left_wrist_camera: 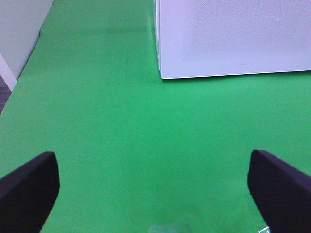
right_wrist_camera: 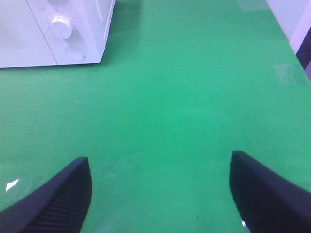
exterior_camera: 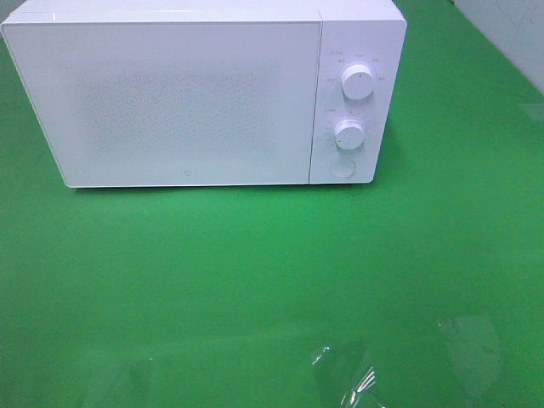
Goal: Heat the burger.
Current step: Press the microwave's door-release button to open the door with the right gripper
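Note:
The burger and the pink plate are out of view in all frames. A white microwave (exterior_camera: 204, 93) stands at the back of the green table with its door shut; it also shows in the left wrist view (left_wrist_camera: 233, 36) and the right wrist view (right_wrist_camera: 53, 31). It has two round knobs (exterior_camera: 358, 82) and a round button (exterior_camera: 343, 167) on its right panel. My left gripper (left_wrist_camera: 155, 191) is open and empty over bare green cloth. My right gripper (right_wrist_camera: 158, 194) is open and empty over bare green cloth. Neither arm shows in the exterior high view.
The green cloth (exterior_camera: 255, 280) covers the table. Shiny glare patches (exterior_camera: 344, 378) lie near its front edge. A pale wall edge (left_wrist_camera: 19, 43) borders the table on the left, and another (right_wrist_camera: 296, 24) on the right.

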You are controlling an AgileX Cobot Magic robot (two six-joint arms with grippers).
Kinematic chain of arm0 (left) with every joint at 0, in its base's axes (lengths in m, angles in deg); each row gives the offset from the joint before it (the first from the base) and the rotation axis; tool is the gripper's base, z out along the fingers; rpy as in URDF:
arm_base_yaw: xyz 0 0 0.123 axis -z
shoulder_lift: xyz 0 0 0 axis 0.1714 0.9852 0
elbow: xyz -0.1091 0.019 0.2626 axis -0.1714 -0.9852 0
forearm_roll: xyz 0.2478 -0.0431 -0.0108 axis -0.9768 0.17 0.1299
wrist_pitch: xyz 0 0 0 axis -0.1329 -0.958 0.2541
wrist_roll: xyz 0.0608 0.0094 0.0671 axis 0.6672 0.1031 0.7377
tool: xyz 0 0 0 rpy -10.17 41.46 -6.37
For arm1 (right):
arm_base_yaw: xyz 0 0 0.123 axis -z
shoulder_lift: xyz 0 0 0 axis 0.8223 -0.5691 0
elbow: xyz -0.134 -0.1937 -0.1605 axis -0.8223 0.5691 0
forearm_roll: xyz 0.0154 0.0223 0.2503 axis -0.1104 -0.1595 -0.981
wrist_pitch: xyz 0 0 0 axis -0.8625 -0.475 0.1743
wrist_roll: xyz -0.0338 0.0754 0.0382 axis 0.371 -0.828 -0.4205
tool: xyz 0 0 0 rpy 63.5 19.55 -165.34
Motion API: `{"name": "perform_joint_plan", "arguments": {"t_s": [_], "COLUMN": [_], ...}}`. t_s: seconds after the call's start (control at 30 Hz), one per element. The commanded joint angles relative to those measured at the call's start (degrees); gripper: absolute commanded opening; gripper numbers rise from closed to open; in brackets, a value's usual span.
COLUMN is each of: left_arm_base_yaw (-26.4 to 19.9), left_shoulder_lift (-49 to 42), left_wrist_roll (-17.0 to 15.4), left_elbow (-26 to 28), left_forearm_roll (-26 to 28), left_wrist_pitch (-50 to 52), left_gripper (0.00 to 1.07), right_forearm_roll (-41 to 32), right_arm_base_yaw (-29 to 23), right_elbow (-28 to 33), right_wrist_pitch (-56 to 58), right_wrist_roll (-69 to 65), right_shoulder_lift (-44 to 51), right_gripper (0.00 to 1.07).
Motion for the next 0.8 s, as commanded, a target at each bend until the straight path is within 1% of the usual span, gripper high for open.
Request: {"name": "perform_joint_plan", "arguments": {"t_s": [0.03, 0.8], "left_arm_base_yaw": [-0.06, -0.06], "left_shoulder_lift": [-1.15, -1.03], "left_wrist_roll": [-0.52, -0.52], "left_elbow": [-0.11, -0.11], "left_forearm_roll": [0.29, 0.23], "left_wrist_pitch": [0.06, 0.06], "left_gripper": [0.98, 0.98], "right_forearm_roll": [0.11, 0.11], "right_arm_base_yaw": [2.29, 2.58], "right_elbow": [0.11, 0.11], "right_wrist_pitch": [-0.52, -0.46], "right_wrist_roll": [0.74, 0.74], "right_shoulder_lift": [4.35, 4.93], "right_gripper": [0.76, 0.76]}}
